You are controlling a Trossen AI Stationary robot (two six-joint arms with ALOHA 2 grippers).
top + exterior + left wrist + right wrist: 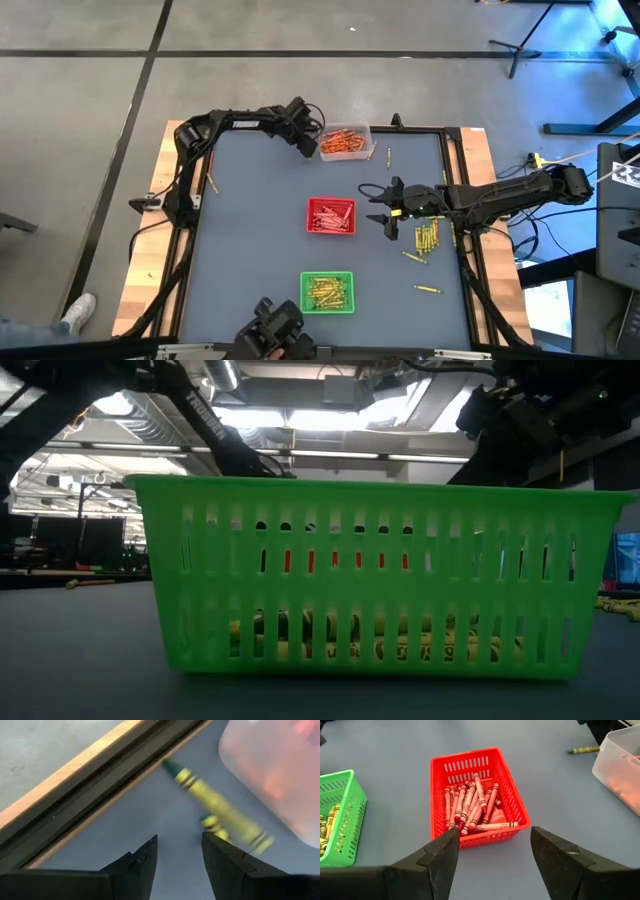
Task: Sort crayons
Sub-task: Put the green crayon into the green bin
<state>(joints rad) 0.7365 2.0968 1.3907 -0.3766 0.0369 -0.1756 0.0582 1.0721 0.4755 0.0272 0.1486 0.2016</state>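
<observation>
From above, the left gripper (308, 143) is seen beside the clear tray (346, 141) of orange crayons (343, 145), while the right gripper (385, 210) hovers between the red tray (331, 216) and loose olive crayons (427, 237) on the desk (250, 230). At desk level, the green tray (380, 575) fills the picture. The left wrist view shows parted, empty fingers (135, 862) over a yellow-green crayon (220, 810) (blurred). The right fingers (437, 855) are spread wide, empty, before red crayons (472, 807).

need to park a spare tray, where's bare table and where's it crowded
Bare: the wide left stretch between the table's left rail and the red tray and green tray. Crowded: right of the red tray, where the right gripper hovers beside loose yellow-green crayons; also the far edge by the clear tray.
</observation>
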